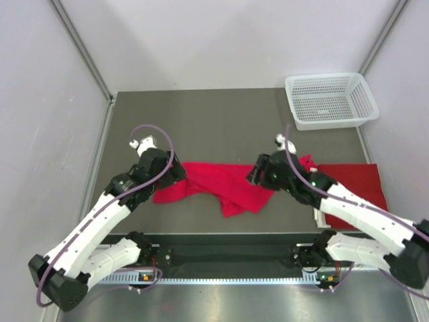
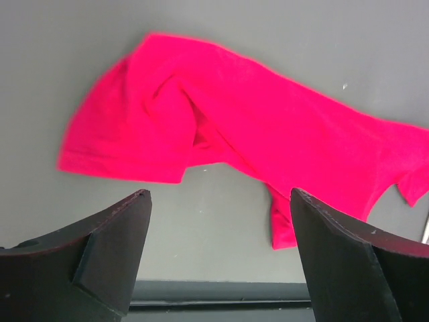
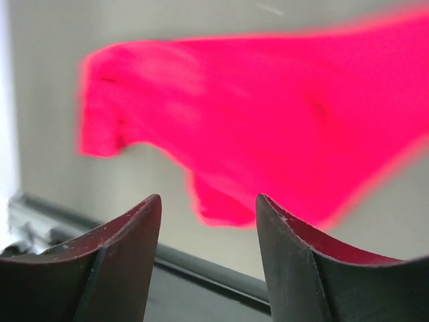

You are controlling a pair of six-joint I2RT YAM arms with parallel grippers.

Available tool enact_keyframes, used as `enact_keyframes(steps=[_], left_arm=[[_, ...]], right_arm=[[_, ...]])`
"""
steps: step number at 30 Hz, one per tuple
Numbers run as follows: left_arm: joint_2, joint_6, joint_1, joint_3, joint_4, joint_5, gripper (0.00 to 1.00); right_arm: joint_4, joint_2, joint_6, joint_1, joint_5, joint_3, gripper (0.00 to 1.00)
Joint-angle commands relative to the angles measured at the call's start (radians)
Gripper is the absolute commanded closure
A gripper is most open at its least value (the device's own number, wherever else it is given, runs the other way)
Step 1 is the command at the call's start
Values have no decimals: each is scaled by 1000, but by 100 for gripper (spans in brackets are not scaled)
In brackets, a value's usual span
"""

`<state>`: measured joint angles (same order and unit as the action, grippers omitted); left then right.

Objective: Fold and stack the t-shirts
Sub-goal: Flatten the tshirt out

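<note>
Crumpled t-shirt lay bunched and twisted. Left gripper fingers wide apart, right gripper fingers apart, both empty. Judged best: pinch opposite hems, pull flat before folding.

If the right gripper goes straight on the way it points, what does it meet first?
Most likely the crumpled t-shirt, which fills the view beyond the right gripper; depth is blurred, so I am not certain.
</note>
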<state>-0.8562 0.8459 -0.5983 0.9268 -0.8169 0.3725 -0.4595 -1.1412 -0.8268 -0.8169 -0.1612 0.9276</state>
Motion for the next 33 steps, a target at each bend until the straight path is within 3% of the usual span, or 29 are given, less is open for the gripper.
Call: enact_keyframes(steps=[1, 3, 5, 8, 10, 16, 22, 27, 33], left_arm=[[-66, -27, 90, -93, 182, -246, 11], [-95, -28, 138, -149, 278, -360, 13], [-115, -53, 163, -209, 324, -470, 23], [-147, -85, 161, -224, 314, -472, 24], [-156, -74, 163, -232, 300, -451, 23], [-119, -79, 160, -301, 384, -543, 23], [-153, -56, 160, -338, 429, -541, 22], [-231, -30, 161, -347, 472, -462, 22], [-334, -37, 181, -319, 510, -402, 21]], right_arm=[[-80, 125, -181, 50, -150, -225, 42], [-102, 213, -181, 94, -169, -304, 43], [-169, 277, -181, 139, -221, -332, 42], [-186, 346, -149, 275, -264, -381, 44], [-171, 354, -124, 330, -249, -412, 52], [-61, 288, -42, 525, -144, -447, 52], [62, 173, -35, 561, -89, -458, 57], [192, 118, -17, 562, -92, -492, 58], [214, 3, 5, 561, -55, -483, 74]])
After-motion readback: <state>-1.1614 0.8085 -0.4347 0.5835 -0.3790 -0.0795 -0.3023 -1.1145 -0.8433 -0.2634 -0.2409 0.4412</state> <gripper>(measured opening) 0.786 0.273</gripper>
